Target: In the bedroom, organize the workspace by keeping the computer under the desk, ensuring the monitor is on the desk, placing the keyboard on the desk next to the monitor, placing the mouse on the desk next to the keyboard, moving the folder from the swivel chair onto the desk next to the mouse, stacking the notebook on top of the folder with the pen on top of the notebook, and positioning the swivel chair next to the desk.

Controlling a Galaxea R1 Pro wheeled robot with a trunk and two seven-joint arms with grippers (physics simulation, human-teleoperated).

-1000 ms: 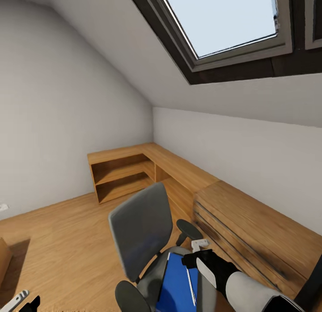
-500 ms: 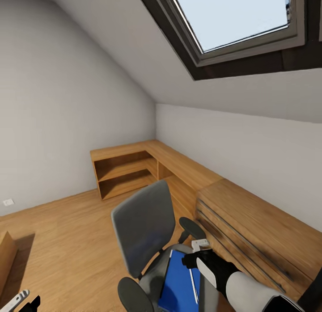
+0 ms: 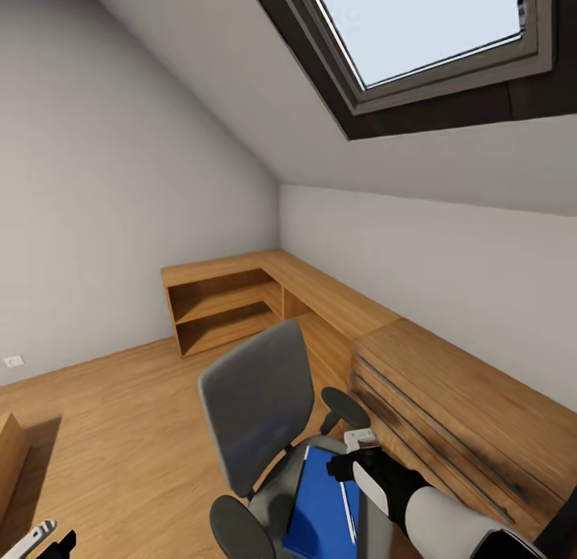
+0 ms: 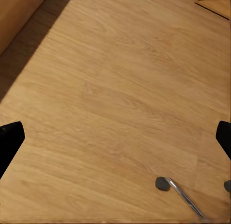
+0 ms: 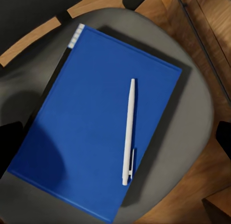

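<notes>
Lying flat on the grey seat of the swivel chair [image 3: 255, 403], the folder [image 5: 94, 123] carries the pen [image 5: 129, 130] on its cover, toward the edge nearest the light-wood drawer chest [image 3: 473, 415]. Directly above them hangs the right gripper [image 3: 346, 461], its dark fingertips spread wide apart with nothing between them. At 7 o'clock in the head view sits the left gripper [image 3: 48, 540], also spread and empty, over bare wooden floor [image 4: 115, 89] with a chair castor [image 4: 162, 183] close by.
</notes>
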